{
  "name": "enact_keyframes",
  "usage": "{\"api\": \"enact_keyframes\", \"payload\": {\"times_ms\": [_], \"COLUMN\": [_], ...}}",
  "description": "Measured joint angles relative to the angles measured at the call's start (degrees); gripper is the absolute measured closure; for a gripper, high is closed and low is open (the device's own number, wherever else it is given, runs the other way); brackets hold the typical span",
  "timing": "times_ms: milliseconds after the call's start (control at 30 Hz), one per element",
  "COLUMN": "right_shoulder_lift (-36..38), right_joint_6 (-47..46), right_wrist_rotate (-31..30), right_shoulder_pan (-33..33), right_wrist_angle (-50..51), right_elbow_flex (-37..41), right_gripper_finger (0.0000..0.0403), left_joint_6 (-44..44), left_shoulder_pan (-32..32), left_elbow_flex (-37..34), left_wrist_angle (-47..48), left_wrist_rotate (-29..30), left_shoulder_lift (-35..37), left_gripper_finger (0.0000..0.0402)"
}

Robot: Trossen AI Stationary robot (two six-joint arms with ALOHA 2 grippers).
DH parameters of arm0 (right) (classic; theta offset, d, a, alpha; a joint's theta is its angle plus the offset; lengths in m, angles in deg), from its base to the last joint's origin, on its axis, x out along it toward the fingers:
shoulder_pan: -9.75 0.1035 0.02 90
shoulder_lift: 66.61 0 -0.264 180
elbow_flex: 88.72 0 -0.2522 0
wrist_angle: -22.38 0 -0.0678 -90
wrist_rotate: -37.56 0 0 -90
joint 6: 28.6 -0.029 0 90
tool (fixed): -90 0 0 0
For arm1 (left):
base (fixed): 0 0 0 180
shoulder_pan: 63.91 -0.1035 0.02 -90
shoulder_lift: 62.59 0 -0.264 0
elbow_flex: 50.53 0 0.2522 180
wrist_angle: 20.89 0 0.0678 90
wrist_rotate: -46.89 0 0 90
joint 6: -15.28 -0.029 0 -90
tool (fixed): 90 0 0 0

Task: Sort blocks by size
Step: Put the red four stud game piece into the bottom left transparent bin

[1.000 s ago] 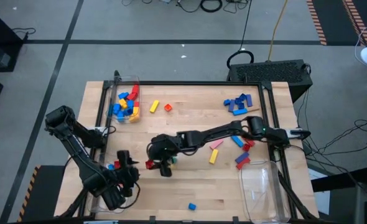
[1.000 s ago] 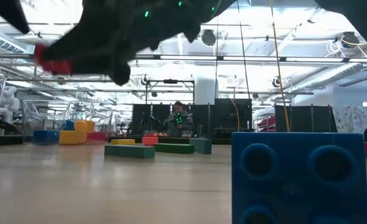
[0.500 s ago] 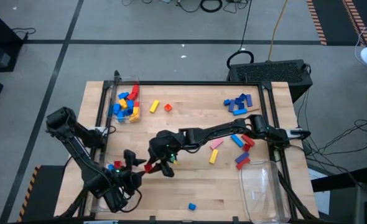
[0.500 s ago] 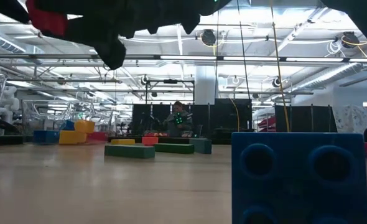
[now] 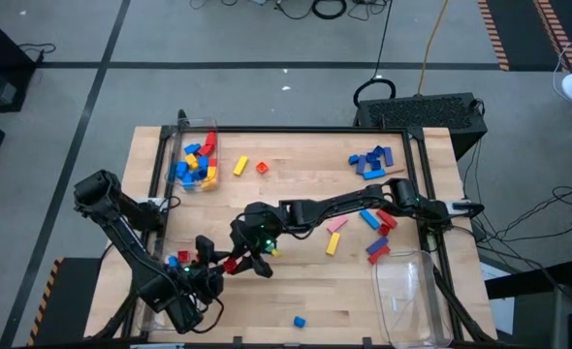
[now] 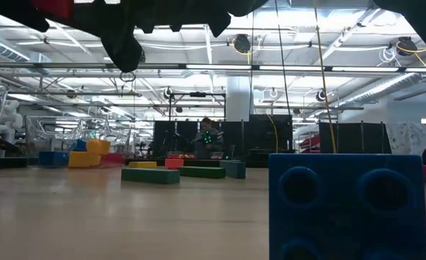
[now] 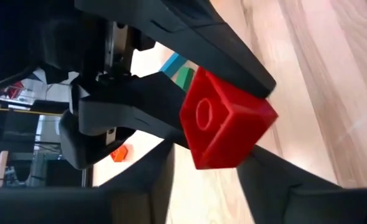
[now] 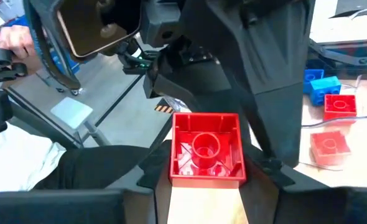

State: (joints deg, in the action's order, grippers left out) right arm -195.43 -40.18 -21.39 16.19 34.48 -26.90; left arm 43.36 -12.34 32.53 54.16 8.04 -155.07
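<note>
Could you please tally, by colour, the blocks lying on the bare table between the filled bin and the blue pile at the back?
Yellow blocks: 1
Orange blocks: 1
Total: 2

Wooden table [image 5: 296,291] with scattered blocks [image 5: 370,163]

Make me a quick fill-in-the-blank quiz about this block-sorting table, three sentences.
1. The right pincer, meeting the left pincer, holds a ___ block.
2. The lone block near the table's front edge is ___.
3. The bar lying beside the filled bin is ___.
Missing words: red; blue; yellow.
</note>
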Motion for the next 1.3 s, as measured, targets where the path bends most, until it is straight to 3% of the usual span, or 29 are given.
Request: {"api": "enact_keyframes", "payload": {"times_ms": [133,333,633,733,900,1300], "right_shoulder_lift": [0.0,0.12,0.13,0.01,-0.07,-0.07], "right_joint_6": [0.01,-1.33,-1.33,-1.29,-1.27,-2.94], "right_wrist_rotate": [0.02,0.15,0.08,-3.9,-3.96,3.15], "right_shoulder_pan": [0.0,-0.46,-0.5,-1.12,-1.66,-1.99], "right_wrist_angle": [-0.26,-0.28,-0.08,-0.5,0.47,-1.21], "right_elbow_flex": [-0.02,-0.07,-0.09,-0.11,-0.09,-0.09], "right_gripper_finger": [0.0273,0.0273,0.0273,0.0273,0.0273,0.0273], "left_joint_6": [-0.11,-0.05,-0.34,0.06,-5.85,-5.95], "left_shoulder_pan": [0.37,0.59,0.59,0.59,0.65,0.58], "left_elbow_flex": [0.0,-0.09,-0.09,0.31,0.12,0.13], "left_wrist_angle": [-0.33,-0.16,-0.41,-2.78,-6.13,-3.55], "left_wrist_rotate": [0.02,2.85,4.48,5.13,5.27,4.2], "left_shoulder_lift": [0.0,0.0,0.0,0.03,0.07,0.04], "left_gripper_finger": [0.0275,0.0273,0.0168,0.0149,0.0158,0.0174]}}
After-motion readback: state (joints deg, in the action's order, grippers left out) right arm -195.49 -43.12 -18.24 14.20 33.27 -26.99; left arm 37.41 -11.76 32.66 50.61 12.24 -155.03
